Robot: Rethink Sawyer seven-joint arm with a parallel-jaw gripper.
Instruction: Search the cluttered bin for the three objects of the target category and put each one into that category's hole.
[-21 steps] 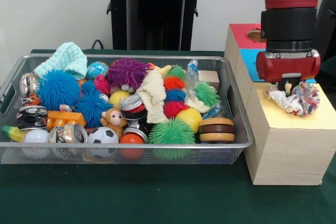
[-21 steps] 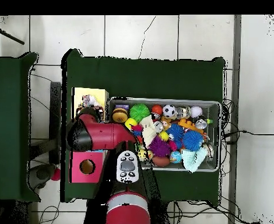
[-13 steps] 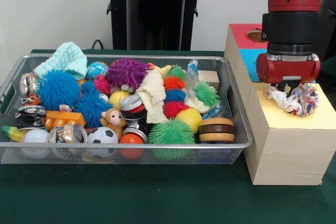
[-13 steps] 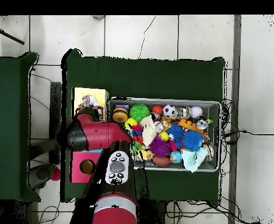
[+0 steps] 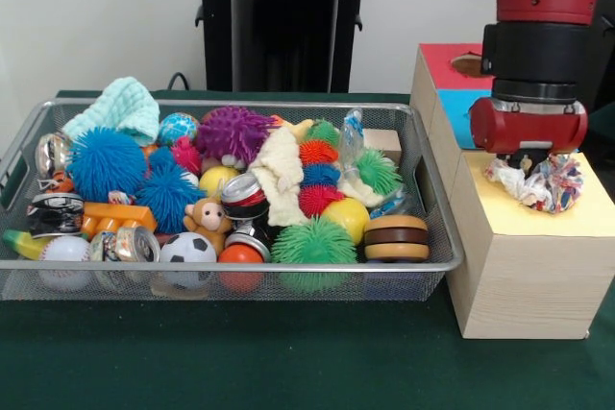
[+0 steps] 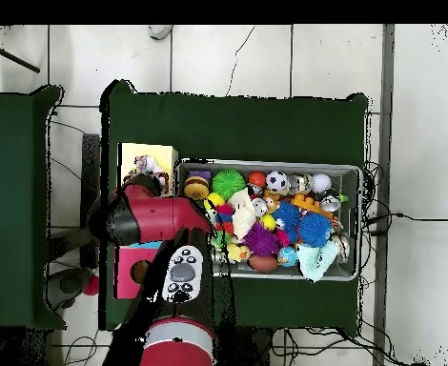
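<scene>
- The green table (image 5: 240, 362) carries everything; the wire bin (image 5: 437, 237) is the landmark for what follows.
- The wire bin is heaped with toys and takes up most of the front view.
- Just beside the bin's right end in the front view stands a wooden box (image 5: 524, 285) with a yellow top (image 5: 538, 223), then a blue (image 5: 461, 117) and a red section (image 5: 442, 60) farther back; the red one has a round hole (image 5: 468, 64).
- The red and black arm (image 5: 533, 36) comes down over that box, outside the bin.
- The gripper (image 5: 527, 158) sits under the red wrist, right above the yellow top; whether its fingers are spread or pressed together cannot be told.
- A knotted rope toy (image 5: 540, 180) of white and mixed colours lies on the yellow top, outside the bin, directly below the gripper; whether they touch is unclear.
- Inside the bin, at its left end, a mint cloth (image 5: 120, 108) lies in the far corner, with a blue spiky ball (image 5: 104, 162) just in front of it.
- A purple spiky ball (image 5: 233, 132) rests against the bin's far wall, near the middle.
- A green spiky ball (image 5: 312, 242) sits against the near wall.
- A brown and tan disc stack (image 5: 396, 237) fills the bin's near right corner.
- A soccer ball (image 5: 187, 249) rests at the near wall, left of the green spiky ball.
- A small brown monkey (image 5: 207, 221) sits just behind the soccer ball.
</scene>
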